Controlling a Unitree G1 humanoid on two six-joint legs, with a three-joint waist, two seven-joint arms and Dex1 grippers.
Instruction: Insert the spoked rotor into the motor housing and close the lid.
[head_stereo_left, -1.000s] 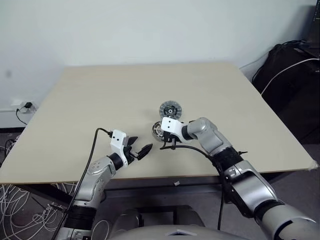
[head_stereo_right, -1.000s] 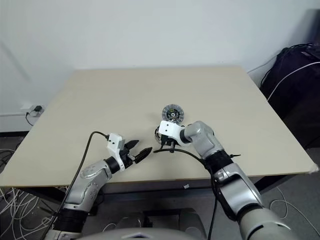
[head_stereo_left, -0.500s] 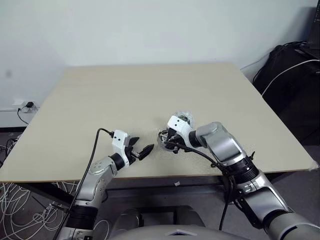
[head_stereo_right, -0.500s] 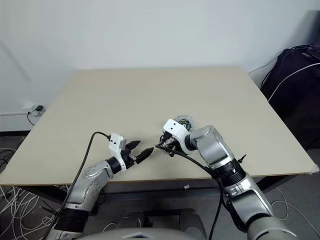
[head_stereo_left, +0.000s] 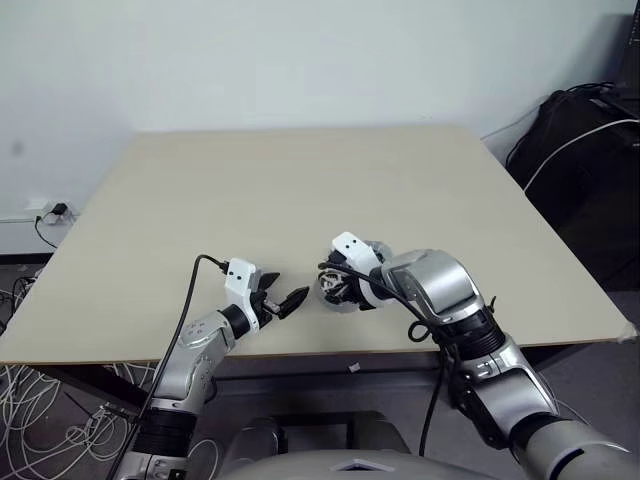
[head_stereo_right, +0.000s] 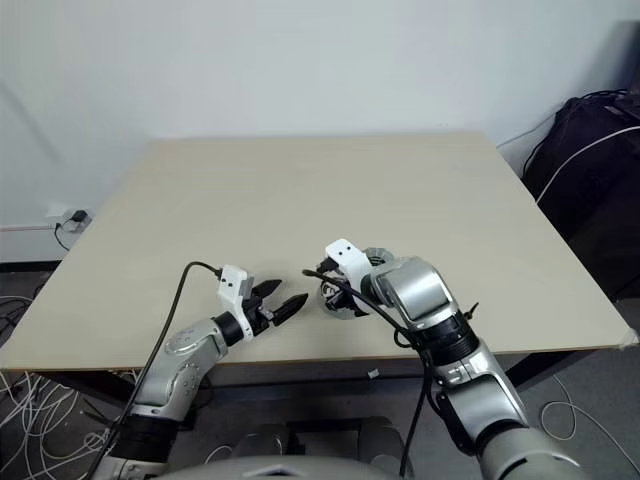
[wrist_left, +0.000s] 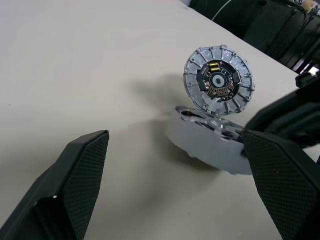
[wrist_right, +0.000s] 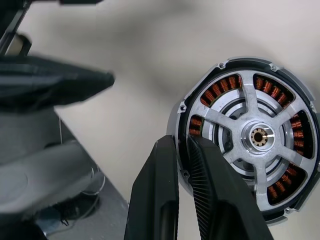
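Hovering over the table (head_stereo_left: 150, 200) near its front edge, head view: left gripper (head_stereo_left: 283, 301) fingers spread, empty; right gripper (head_stereo_left: 340, 290) down at the housing (head_stereo_left: 345, 293).

Left wrist view: lid (wrist_left: 218, 80) tilted up on edge just behind the housing (wrist_left: 210, 142), ribbed face showing.

Right wrist view: right gripper (wrist_right: 182, 165) fingers nearly pressed together, pinching the housing rim (wrist_right: 181, 150). Rotor (wrist_right: 260, 136) sits inside the housing (wrist_right: 247, 137), pale spokes over copper windings.

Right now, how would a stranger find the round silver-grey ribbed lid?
On the pale wooden table, look near the front edge, at the right gripper. The lid sits beyond the round motor housing it grips. Silver radial ribs and a dark centre, not copper-brown windings, mark it.
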